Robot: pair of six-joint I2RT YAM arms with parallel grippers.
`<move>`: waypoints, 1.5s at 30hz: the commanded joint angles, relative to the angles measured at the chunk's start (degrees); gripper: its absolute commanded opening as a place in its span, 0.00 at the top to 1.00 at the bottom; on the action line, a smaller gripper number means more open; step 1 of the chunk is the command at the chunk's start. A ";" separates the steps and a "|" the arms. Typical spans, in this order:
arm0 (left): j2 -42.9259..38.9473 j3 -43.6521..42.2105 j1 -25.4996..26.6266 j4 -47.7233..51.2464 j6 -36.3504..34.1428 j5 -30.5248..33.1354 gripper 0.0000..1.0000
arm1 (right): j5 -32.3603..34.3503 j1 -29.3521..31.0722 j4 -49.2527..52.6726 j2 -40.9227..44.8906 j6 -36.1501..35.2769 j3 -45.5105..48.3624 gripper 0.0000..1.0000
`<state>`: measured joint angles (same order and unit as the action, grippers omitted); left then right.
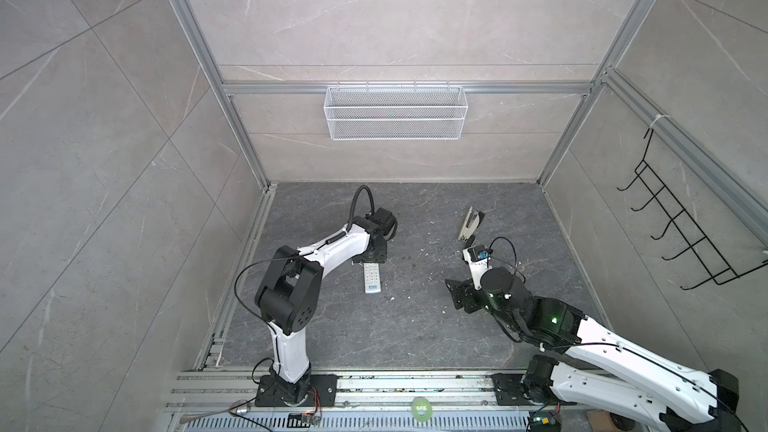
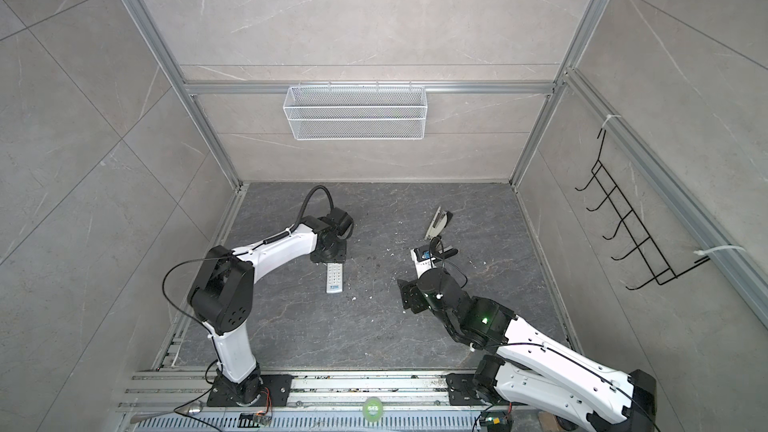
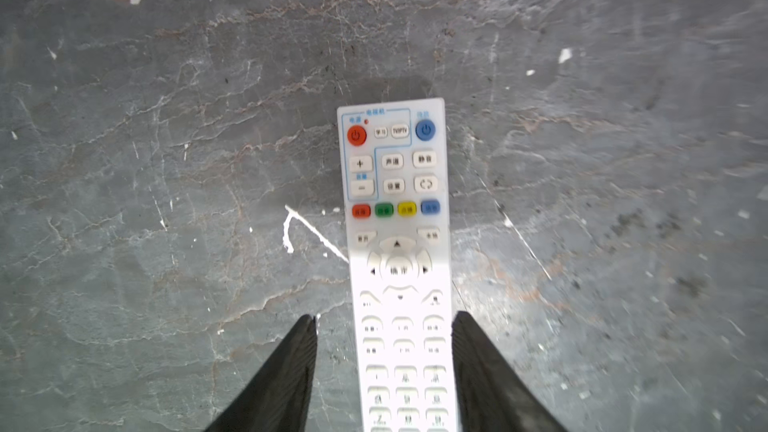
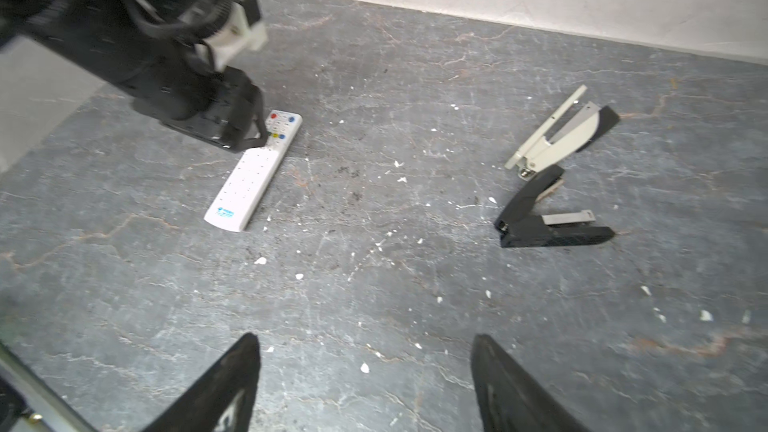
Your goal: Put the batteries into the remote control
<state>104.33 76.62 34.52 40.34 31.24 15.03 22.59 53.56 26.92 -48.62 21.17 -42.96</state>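
The white remote control lies flat on the dark stone floor, buttons up, with its blue logo end toward the front rail. My left gripper is low over its other half, open, with a finger on each long side. One finger lines up with the remote's edge; a gap shows between the remote and the other finger. In the right wrist view the remote lies partly under the left hand. My right gripper is open over bare floor with nothing between its fingers. The batteries are out of view.
A grey-and-white stapler part and a black stapler part lie at the back right. White specks dot the floor. A white wire basket hangs on the back wall and a black hook rack on the right wall.
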 commanded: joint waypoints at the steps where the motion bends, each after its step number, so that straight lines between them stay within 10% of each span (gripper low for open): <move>1: -6.58 -3.22 0.15 -5.12 -2.25 -2.48 0.36 | 3.82 -0.47 2.63 0.64 -0.56 -0.93 0.11; 14: -21.26 -13.25 -7.93 -7.35 -6.47 6.95 0.00 | 15.26 -5.79 -4.04 -2.63 -8.45 2.03 0.01; 25: -33.37 -26.82 -20.81 -14.77 2.15 18.59 0.00 | 14.92 -21.43 -21.90 -7.21 -13.71 9.15 0.01; 36: -30.51 -38.58 -22.27 -45.37 -23.86 23.96 0.00 | 13.09 -31.88 -47.04 -18.79 -21.31 16.65 0.01; 45: -20.29 -43.90 -25.86 -65.14 -30.66 18.45 0.00 | 12.67 -34.46 -70.70 -29.33 -25.20 22.28 0.01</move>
<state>82.72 33.67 8.99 -12.99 5.43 34.81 36.47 19.84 -32.36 -75.11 -2.00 -22.04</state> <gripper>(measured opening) 0.999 0.994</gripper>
